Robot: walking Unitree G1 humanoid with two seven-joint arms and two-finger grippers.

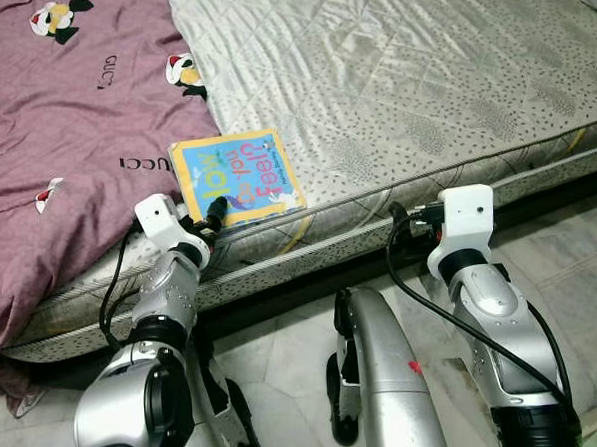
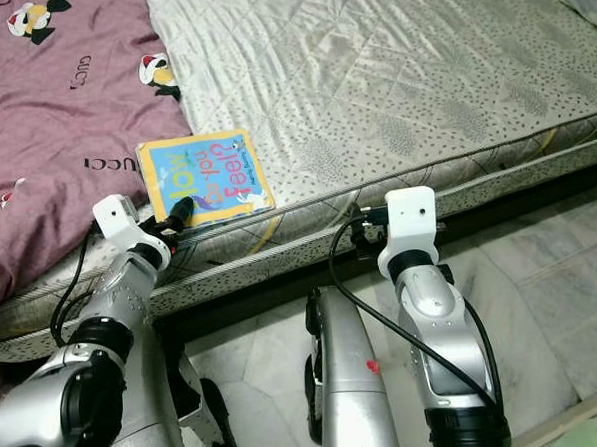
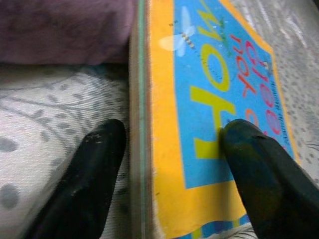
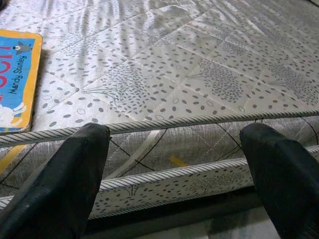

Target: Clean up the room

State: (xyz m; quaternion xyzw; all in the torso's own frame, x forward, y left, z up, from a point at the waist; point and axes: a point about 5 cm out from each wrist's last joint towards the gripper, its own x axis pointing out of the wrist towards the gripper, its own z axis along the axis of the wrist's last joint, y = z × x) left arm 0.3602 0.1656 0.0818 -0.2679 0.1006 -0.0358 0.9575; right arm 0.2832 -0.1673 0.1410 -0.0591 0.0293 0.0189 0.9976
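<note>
A children's book (image 1: 237, 176) with a blue cover and yellow border lies flat on the mattress near its front edge, beside the maroon blanket. My left gripper (image 1: 215, 210) is at the book's near edge, open. In the left wrist view one black finger (image 3: 89, 174) rests on the mattress beside the book's (image 3: 209, 99) edge, and the other finger (image 3: 259, 169) lies over the cover. My right gripper (image 4: 174, 164) is open with nothing between its fingers, held in front of the mattress's side, to the right of the book (image 4: 15, 79).
The grey patterned mattress (image 1: 401, 78) stretches away to the right. A maroon blanket (image 1: 63, 126) covers its left part and hangs over the edge. Pale marble floor (image 1: 571, 269) runs along the bed's front, and my silver legs (image 1: 386, 369) stand there.
</note>
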